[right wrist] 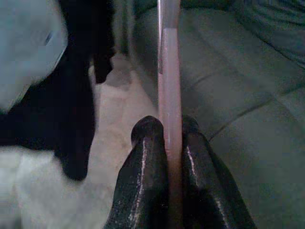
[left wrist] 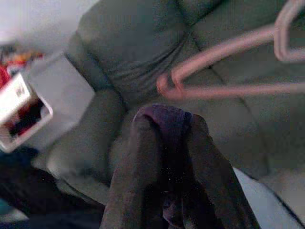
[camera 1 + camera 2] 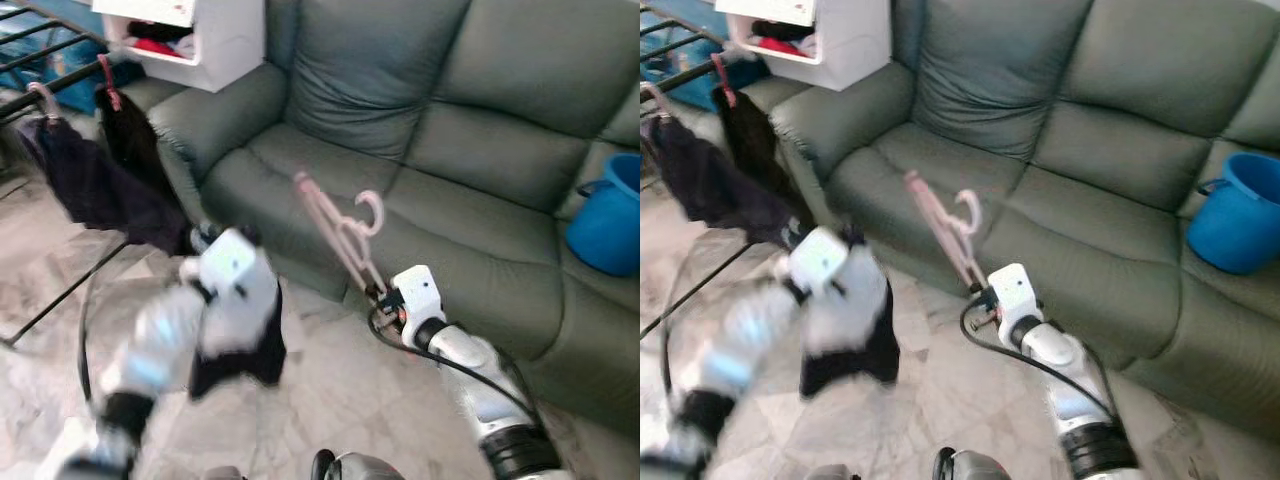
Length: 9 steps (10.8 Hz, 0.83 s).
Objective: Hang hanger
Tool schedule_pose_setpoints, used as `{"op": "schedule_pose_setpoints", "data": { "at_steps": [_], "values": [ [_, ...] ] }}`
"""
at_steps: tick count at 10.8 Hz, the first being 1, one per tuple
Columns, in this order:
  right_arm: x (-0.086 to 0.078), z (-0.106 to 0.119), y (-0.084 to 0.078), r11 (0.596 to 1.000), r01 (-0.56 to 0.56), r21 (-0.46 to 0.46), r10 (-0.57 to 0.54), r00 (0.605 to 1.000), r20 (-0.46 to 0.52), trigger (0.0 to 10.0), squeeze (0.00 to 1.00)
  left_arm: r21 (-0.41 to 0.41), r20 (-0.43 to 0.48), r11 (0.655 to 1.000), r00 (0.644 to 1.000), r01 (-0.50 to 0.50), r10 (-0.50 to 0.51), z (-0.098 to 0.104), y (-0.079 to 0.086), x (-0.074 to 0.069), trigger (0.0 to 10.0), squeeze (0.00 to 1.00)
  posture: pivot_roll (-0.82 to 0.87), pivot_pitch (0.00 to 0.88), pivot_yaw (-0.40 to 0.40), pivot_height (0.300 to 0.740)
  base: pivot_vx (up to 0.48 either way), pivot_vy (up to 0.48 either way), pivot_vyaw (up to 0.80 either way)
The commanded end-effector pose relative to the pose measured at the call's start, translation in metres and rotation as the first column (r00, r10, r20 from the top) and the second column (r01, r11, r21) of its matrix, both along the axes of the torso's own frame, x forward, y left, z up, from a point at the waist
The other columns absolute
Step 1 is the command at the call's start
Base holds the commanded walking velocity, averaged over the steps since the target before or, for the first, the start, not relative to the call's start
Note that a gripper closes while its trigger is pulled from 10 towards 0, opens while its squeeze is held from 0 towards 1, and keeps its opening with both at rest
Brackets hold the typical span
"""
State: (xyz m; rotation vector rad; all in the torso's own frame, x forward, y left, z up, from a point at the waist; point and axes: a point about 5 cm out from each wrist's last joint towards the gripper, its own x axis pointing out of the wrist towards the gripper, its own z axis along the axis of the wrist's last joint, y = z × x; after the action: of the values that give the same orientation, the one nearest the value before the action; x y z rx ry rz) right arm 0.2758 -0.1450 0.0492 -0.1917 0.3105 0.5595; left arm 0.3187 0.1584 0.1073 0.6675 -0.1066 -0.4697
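The pink plastic hanger (image 3: 340,228) looks light and stiff, thin in the bar and probably a little slick, so a pinch low on one flat arm is likely to hold it, but it could swivel between the fingers if bumped. The right claw (image 3: 378,295) is clamped on exactly such a spot: in the right wrist view its two black fingers (image 1: 143,176) press flat on either side of the pink bar, with no gap left. From that grip the hanger rises up and away from the claw, its hook (image 3: 372,212) sticking out to the right partway along, out over the front edge of the green sofa (image 3: 450,170).

The left claw (image 2: 167,143) is closed on a dark purple-black garment (image 3: 240,350), which is soft and limp and hangs down below it; the folds bunch between its fingers. The hanger sits just beyond this claw, ahead of its fingertips, near but not touching.

The drying rack (image 3: 40,60), already carrying dark clothes on hangers, stands well apart from both claws, off beyond the left one. A blue bucket (image 3: 610,215) rests on the sofa, far beyond the right claw.
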Motion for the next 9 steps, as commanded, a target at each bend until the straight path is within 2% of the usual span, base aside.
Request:
{"op": "schedule_pose_setpoints", "data": {
  "at_steps": [1,2,3,4,5,7,9],
  "values": [
    [0.006,0.009,-0.004,0.999,-0.034,-0.014,0.035,0.999,0.019,10.0,0.00,0.052,0.039,0.997,0.997,0.065,-0.067,0.010,-0.006,0.008,10.0,0.00,-0.04,0.026,-0.064,0.740,0.000,0.000,0.00],
    [0.008,0.013,-0.010,0.997,-0.065,-0.041,0.066,0.998,0.020,10.0,0.00,0.243,0.054,0.961,0.987,0.134,-0.151,0.013,-0.005,0.017,10.0,0.00,-0.04,0.024,-0.065,0.740,0.000,0.000,0.00],
    [0.009,0.019,-0.014,0.993,-0.100,-0.057,0.101,0.995,0.019,10.0,0.00,0.367,0.044,0.913,0.977,0.179,-0.209,0.013,-0.003,0.021,10.0,0.00,-0.05,0.023,-0.062,0.740,0.000,0.000,0.00],
    [0.006,0.025,-0.019,0.980,-0.178,-0.094,0.180,0.983,0.018,10.0,0.00,0.514,0.023,0.829,0.962,0.222,-0.271,0.014,0.007,0.026,10.0,0.00,-0.06,0.023,-0.056,0.740,0.000,0.000,0.00],
    [0.004,0.027,-0.021,0.975,-0.203,-0.092,0.205,0.979,0.012,10.0,0.00,0.546,0.005,0.806,0.961,0.230,-0.278,0.013,0.011,0.028,10.0,0.00,-0.06,0.023,-0.054,0.740,0.000,0.000,0.00],
    [-0.005,0.037,-0.023,0.941,-0.321,-0.103,0.321,0.947,-0.018,10.0,0.00,0.638,0.016,0.742,0.960,0.205,-0.279,0.013,0.020,0.032,10.0,0.00,-0.07,0.023,-0.051,0.740,0.000,0.000,0.00],
    [-0.006,0.052,-0.025,0.914,-0.394,-0.100,0.393,0.919,-0.027,10.0,0.00,0.660,0.070,0.745,0.979,0.099,-0.192,0.017,0.028,0.042,10.0,0.00,-0.07,0.023,-0.051,0.740,0.000,0.000,0.00]
  ]
}}
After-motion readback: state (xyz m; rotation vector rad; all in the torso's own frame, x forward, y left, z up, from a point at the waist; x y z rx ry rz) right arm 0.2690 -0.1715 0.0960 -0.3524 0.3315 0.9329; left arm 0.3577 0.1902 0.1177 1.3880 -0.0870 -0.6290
